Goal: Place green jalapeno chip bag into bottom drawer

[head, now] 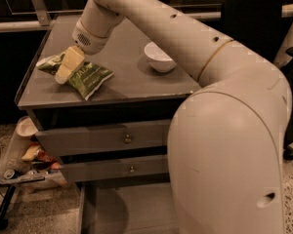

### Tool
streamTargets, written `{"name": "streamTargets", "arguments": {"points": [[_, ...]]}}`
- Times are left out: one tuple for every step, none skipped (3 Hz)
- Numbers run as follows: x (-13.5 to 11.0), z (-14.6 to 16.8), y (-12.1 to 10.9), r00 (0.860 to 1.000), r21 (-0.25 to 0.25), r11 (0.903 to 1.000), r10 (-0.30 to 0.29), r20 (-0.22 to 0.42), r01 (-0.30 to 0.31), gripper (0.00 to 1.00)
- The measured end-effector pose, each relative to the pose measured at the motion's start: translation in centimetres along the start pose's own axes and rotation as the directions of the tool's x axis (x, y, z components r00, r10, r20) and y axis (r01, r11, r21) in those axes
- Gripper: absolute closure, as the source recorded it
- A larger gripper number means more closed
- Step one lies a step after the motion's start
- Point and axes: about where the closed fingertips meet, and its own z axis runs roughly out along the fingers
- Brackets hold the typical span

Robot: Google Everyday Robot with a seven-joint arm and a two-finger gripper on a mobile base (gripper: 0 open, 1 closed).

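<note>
The green jalapeno chip bag lies crinkled on the grey cabinet top, near its front left corner. My gripper hangs from the long cream arm and sits right on the bag's left half, covering its middle. The bottom drawer is pulled out at the foot of the cabinet. Its flat grey floor and left side wall show. My arm's big elbow hides its right part.
A white bowl stands on the cabinet top to the right of the bag. Two upper drawers with small knobs are closed. Yellow and red snack packets and a small cup lie on a low shelf at left. A dark chair stands at the back right.
</note>
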Motion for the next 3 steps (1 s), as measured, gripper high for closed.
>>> {"name": "streamTargets", "arguments": {"points": [[-0.38,1.72,0.02,1.000,-0.034,0.9994,0.003,0.008,-0.003,0.00],[-0.38,1.82,0.01,1.000,-0.035,0.9994,0.003,0.008,-0.003,0.17],[-0.38,1.82,0.01,1.000,-0.035,0.9994,0.003,0.008,-0.003,0.41]]}}
